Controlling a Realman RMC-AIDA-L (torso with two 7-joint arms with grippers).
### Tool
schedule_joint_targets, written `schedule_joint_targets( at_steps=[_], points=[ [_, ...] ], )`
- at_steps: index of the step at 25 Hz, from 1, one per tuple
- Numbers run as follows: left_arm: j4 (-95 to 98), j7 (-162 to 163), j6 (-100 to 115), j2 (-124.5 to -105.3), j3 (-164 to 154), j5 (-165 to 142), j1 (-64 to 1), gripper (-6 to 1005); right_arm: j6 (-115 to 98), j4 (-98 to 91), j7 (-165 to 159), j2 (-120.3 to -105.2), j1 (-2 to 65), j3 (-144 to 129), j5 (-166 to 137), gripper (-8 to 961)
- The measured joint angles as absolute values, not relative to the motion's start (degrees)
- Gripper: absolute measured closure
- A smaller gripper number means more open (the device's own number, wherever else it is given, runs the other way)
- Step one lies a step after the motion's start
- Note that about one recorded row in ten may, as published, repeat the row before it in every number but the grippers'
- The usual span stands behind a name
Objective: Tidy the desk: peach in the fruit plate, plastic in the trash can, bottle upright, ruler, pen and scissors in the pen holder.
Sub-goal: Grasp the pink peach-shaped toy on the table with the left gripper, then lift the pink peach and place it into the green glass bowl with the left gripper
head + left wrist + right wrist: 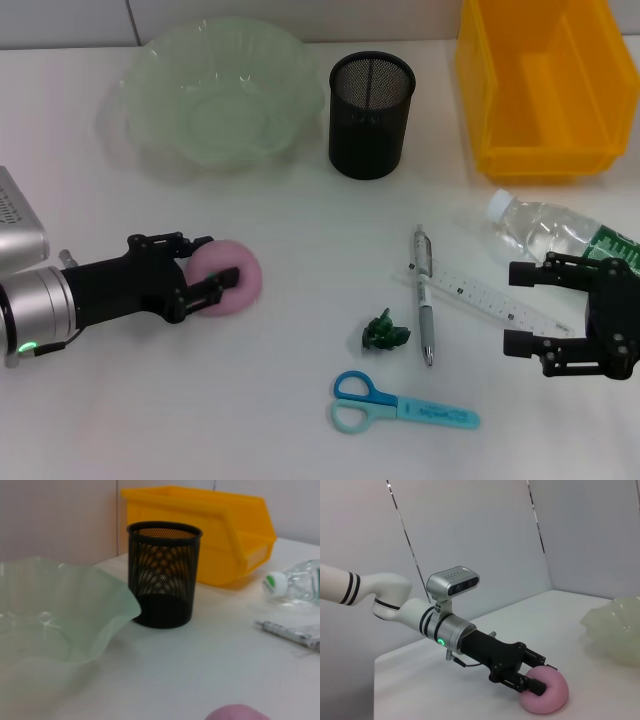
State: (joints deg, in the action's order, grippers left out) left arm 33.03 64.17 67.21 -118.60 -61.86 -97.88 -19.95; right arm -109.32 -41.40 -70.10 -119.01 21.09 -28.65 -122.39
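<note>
My left gripper [212,270] lies low on the table with its fingers around the pink peach [228,279], grasping it. Beyond it stands the green fruit plate [215,95], and next the black pen holder [371,115] (nothing stands between them). Further right I see green plastic [386,334], scissors [400,403], pen [425,295] and ruler [490,302]. My right gripper [527,310] hangs released just beside the lying bottle [555,232], before the yellow trash can [540,85].

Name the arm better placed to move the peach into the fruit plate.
Left. The left end effector already straddles the pink peach, with the fruit plate on that side. The right end effector hangs open beside the lying bottle, far across the desk.
</note>
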Motion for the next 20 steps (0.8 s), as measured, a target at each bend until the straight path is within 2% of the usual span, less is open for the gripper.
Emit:
schedule_joint_targets(
  at_steps=[3, 8, 17, 20],
  points=[
    [33.65, 64.21, 67.20, -118.71, -62.21, -97.30, -19.69, 309, -109.32, -41.39, -70.23, -119.00, 20.98, -28.65, -122.38, 153],
    [34.41, 64.06, 70.75, -118.74, -62.25, -92.72, -19.62, 522, -109.33, -41.31, -70.26, -119.00, 20.76, -28.59, -122.34, 158],
    [36.01, 64.29, 71.91, -118.76, -61.80, -80.47, -22.29, 712, -109.34, -41.30, -70.30, -119.00, 20.77, -28.46, -122.15, 167],
    [34.46, 64.57, 66.37, -118.67, -61.71, -72.98, -26.09, 771, -109.34, -41.30, -70.31, -119.00, 20.80, -28.46, -122.15, 170]
  ],
)
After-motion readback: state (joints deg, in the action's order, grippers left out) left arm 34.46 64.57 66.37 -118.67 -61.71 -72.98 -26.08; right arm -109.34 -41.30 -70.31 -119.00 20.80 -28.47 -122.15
